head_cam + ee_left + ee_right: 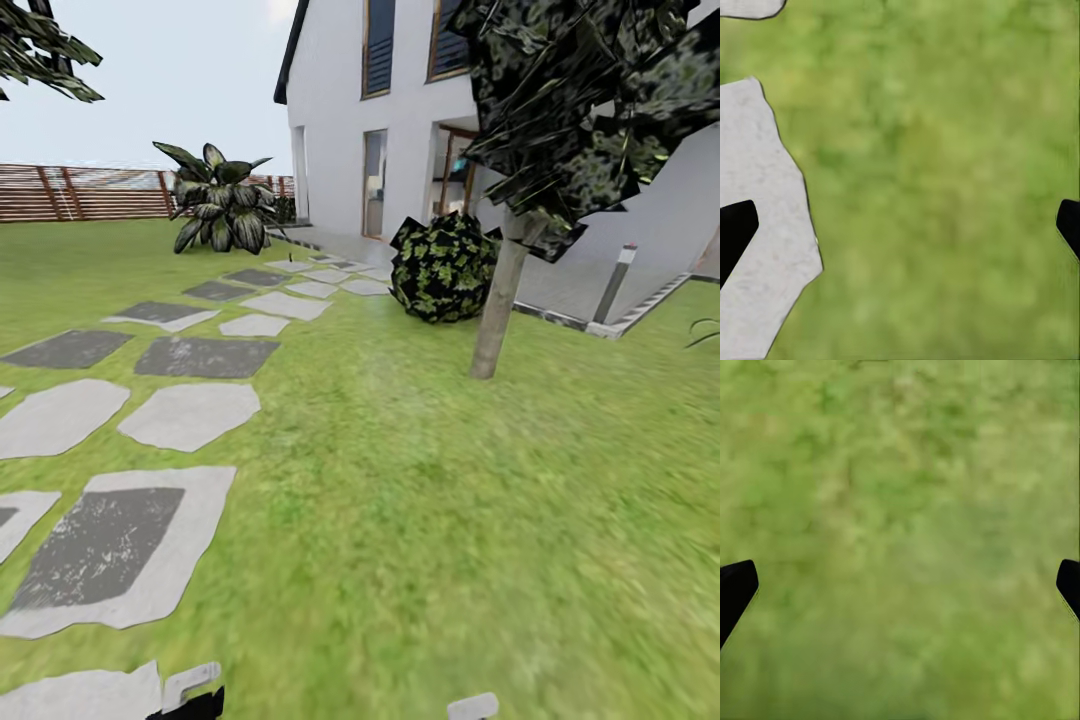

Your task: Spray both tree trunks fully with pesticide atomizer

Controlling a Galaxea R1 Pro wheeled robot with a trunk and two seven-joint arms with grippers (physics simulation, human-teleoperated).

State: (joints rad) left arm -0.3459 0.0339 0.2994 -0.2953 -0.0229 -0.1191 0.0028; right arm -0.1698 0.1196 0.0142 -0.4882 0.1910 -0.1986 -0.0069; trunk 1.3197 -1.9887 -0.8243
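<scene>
The garden lawn (420, 520) spreads ahead of me. One tree stands to the right, its pale beige-grey tree trunk (498, 300) leaning slightly under jagged dark green foliage (590, 100). The pesticide atomizer is out of view. My left gripper (900, 225) hangs open over grass beside a pale paving stone (757, 225), its black fingertips (735, 232) far apart. My right gripper (900, 585) is open over bare grass, with nothing between its fingertips (735, 589). Grey tips of both grippers peek in at the head view's lower edge (190, 688) (472, 706).
A path of grey stepping stones (190, 410) runs up the left toward the white house (400, 110). A round dark bush (443, 267) sits by the tree. A short palm (222, 200), a slat fence (80, 192) and a lamp post (615, 285) stand farther off.
</scene>
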